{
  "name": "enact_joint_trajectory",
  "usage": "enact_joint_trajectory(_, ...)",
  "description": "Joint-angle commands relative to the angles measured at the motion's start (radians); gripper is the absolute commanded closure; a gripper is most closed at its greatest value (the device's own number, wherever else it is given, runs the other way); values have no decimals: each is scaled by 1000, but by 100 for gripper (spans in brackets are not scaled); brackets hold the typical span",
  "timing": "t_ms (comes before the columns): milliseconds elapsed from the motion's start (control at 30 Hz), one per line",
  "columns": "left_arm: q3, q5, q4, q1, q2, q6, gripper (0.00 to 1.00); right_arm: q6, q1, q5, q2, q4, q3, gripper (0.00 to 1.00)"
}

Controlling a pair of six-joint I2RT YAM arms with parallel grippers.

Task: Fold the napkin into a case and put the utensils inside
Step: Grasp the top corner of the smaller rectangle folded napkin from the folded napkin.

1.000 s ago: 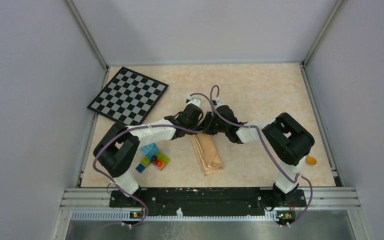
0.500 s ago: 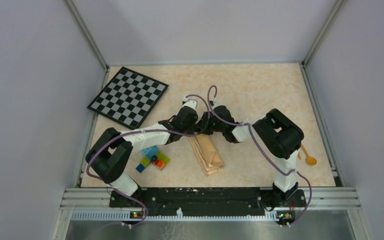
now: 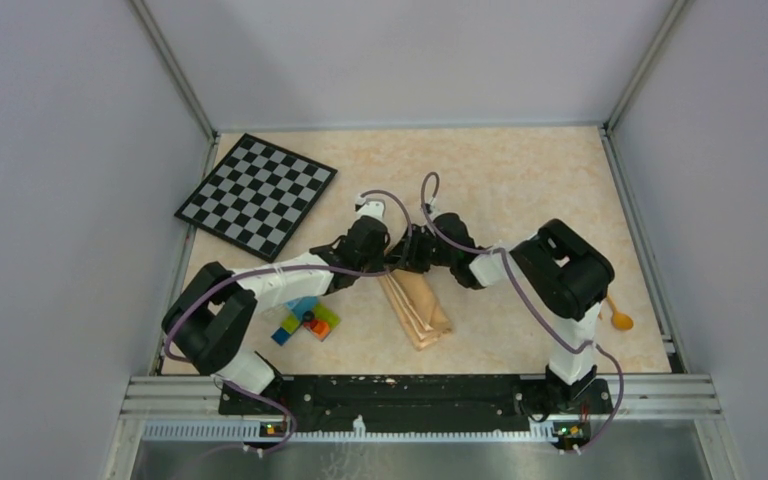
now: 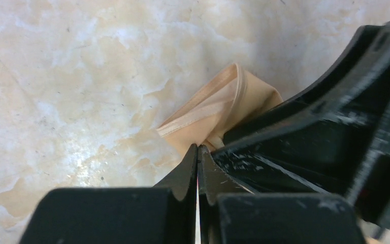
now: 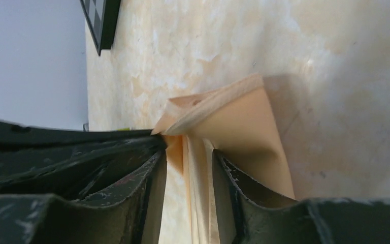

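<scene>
The peach-orange napkin (image 3: 422,312) lies folded as a narrow case in the middle of the table. Both grippers meet at its far end. My left gripper (image 3: 384,262) is shut, and in the left wrist view its tips (image 4: 198,148) pinch the edge of the raised cloth end (image 4: 223,104). My right gripper (image 3: 407,262) is open. In the right wrist view (image 5: 188,152) cloth layers (image 5: 244,117) hang between its fingers and drape over one finger. An orange-yellow spoon (image 3: 620,318) lies at the table's right edge, partly behind the right arm. No other utensil is in view.
A checkerboard (image 3: 257,190) lies at the back left, its corner in the right wrist view (image 5: 101,15). A cluster of coloured toy bricks (image 3: 305,318) sits left of the napkin under the left arm. Grey walls enclose the table (image 3: 520,170).
Both grippers have stayed at the cloth's far end. The left arm's elbow swung left and nearer, and the right arm shifted, uncovering the spoon.
</scene>
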Motion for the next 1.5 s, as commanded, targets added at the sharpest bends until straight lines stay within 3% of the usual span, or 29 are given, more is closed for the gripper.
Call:
enact_joint_trajectory(0, -23, 29, 35, -10, -26, -24, 100, -36, -4, -40, -116, -3, -27, 61)
enact_joint_trajectory(167, -15, 42, 31, -10, -21, -24, 100, -36, -20, -48, -137, 2, -65, 66)
enact_joint_trajectory(300, -14, 51, 31, -10, -25, -23, 100, -37, -31, -43, -102, 10, -65, 97)
enact_joint_trajectory(333, -14, 53, 32, -10, -28, -23, 100, -41, -30, -41, -89, 9, -58, 100)
enact_joint_trajectory(700, -4, 99, 75, -16, 11, -37, 100, -20, 5, -9, 111, 72, 120, 100)
enact_joint_trajectory(867, 32, 77, 52, -13, 81, -43, 100, -11, 2, 31, 82, 45, 107, 100)
enact_joint_trajectory(1033, 69, 70, -16, -8, 60, -54, 67, -49, -4, 5, 37, 22, 41, 100)
enact_joint_trajectory(1100, 64, 70, -30, 4, 3, -59, 58, -67, -5, -4, 4, 8, 20, 97)
enact_joint_trajectory(1167, 53, 90, -43, 25, -51, -67, 55, -87, -6, -20, -28, -26, 14, 94)
enact_joint_trajectory(1233, 36, 132, -37, 51, -96, -74, 55, -102, -8, -27, -62, -48, 10, 92)
enact_joint_trajectory(1467, 24, 240, 13, 113, -98, -102, 75, -133, -13, -25, -151, -104, -20, 92)
